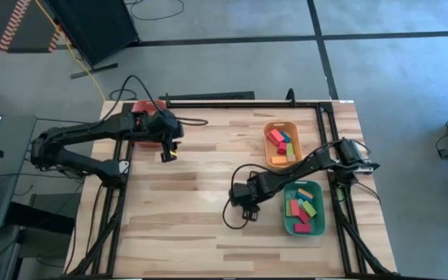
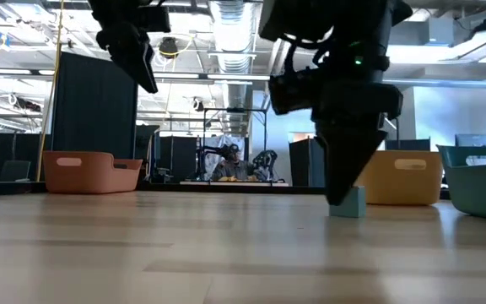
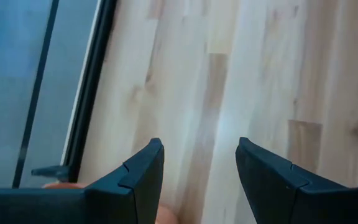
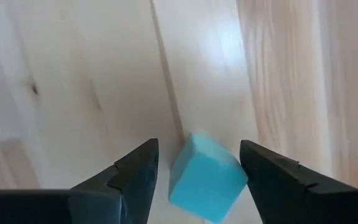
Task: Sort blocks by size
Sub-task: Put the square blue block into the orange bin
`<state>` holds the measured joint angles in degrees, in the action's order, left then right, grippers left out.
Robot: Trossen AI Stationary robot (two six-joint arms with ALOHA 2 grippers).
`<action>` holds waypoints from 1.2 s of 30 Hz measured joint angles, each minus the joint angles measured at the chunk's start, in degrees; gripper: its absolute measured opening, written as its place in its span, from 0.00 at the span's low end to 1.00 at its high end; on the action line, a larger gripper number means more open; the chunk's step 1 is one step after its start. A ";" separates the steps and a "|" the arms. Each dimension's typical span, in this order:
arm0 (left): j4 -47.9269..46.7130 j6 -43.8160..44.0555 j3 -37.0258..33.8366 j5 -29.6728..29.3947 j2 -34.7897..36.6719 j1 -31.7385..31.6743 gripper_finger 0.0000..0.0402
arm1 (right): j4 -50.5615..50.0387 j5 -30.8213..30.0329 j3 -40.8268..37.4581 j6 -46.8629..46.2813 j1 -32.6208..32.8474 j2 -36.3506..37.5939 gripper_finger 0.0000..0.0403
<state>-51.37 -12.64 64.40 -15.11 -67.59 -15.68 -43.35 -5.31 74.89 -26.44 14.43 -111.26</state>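
Right pincer [image 4: 197, 177] wide, low over table [image 1: 193, 225], straddling small teal cube block [image 4: 207, 177], not gripping. Left pincer [image 3: 199, 171] wide, empty, near red-orange plastic tray [image 1: 142, 106].

the left gripper [image 3: 199, 177] has its two dark fingers [image 3: 138, 180] spread apart, with nothing between them but bare wood. ahead of the fingertips lies the table [image 3: 260, 74], pale planks with the grain running away from the gripper and one darker plank straight ahead of the gap. off to the side of one finger a black frame rail [image 3: 89, 93] runs along the table's edge, and beyond it is grey floor [image 3: 11, 74]. close in by the base of that same finger a bit of something orange-pink [image 3: 166, 216] shows, too little to tell what it is.
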 joint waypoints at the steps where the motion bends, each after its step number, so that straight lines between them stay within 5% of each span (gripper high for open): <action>1: 0.08 0.02 0.00 0.00 0.00 0.62 0.48 | 0.87 -0.62 0.00 0.32 0.01 0.00 0.63; 11: 3.23 0.05 -1.27 0.00 -0.02 4.12 0.48 | 5.22 -5.36 1.15 3.14 -0.33 -0.13 0.63; 25: 9.53 0.28 -10.27 2.78 -0.01 4.41 0.48 | -18.16 -5.75 7.12 -4.24 6.19 0.11 0.63; 36: 18.33 1.32 -15.44 8.78 0.00 4.52 0.48 | -13.08 -3.28 2.85 -5.64 5.56 0.09 0.53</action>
<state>-33.03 -11.32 48.96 -6.33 -67.59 -11.16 -56.43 -8.59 77.75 -32.08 19.99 -111.18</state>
